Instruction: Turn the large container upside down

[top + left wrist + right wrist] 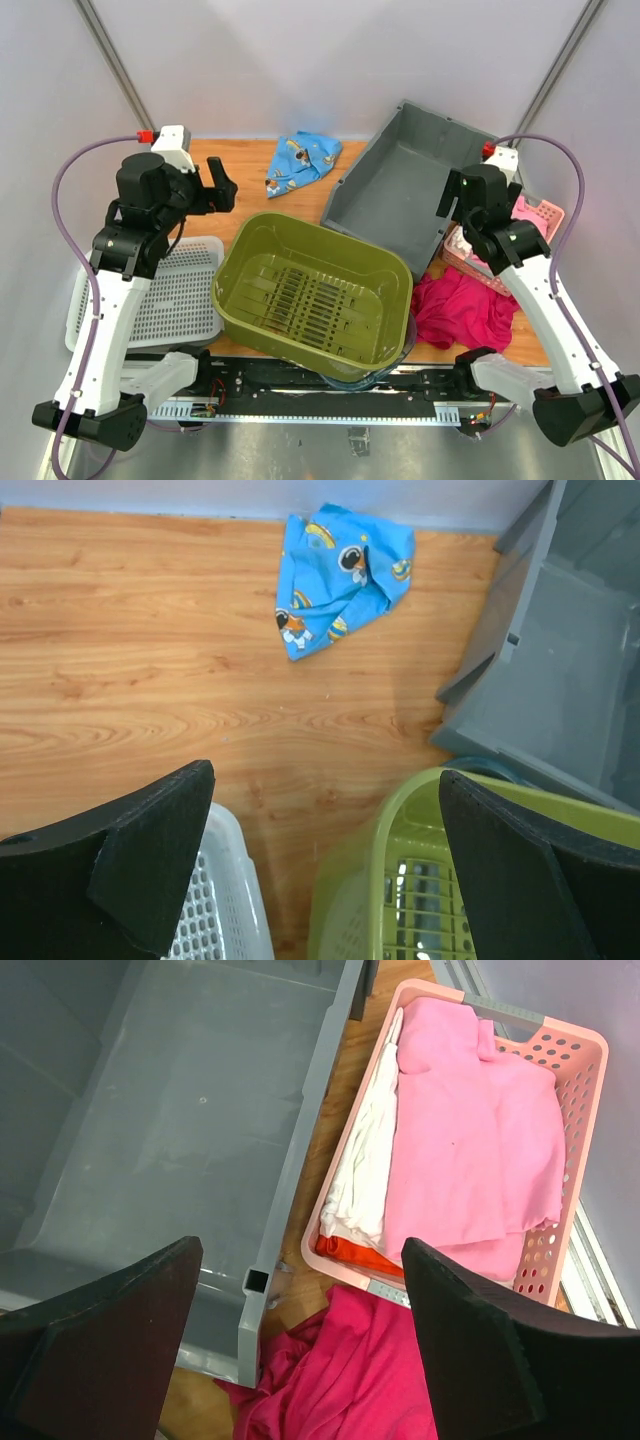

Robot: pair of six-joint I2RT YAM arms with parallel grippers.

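Note:
The large grey container stands upright at the back right, its open side facing up. My right gripper hangs open over the container's right rim; in the right wrist view the gripper spans that rim, with the grey inside to the left. My left gripper hovers open at the back left, holding nothing. In the left wrist view it is above bare wood, with the container at the right edge.
An olive green basket sits at the front centre, also seen from the left wrist. A white basket lies left of it. A pink basket of folded clothes, a magenta cloth and a blue patterned cloth are nearby.

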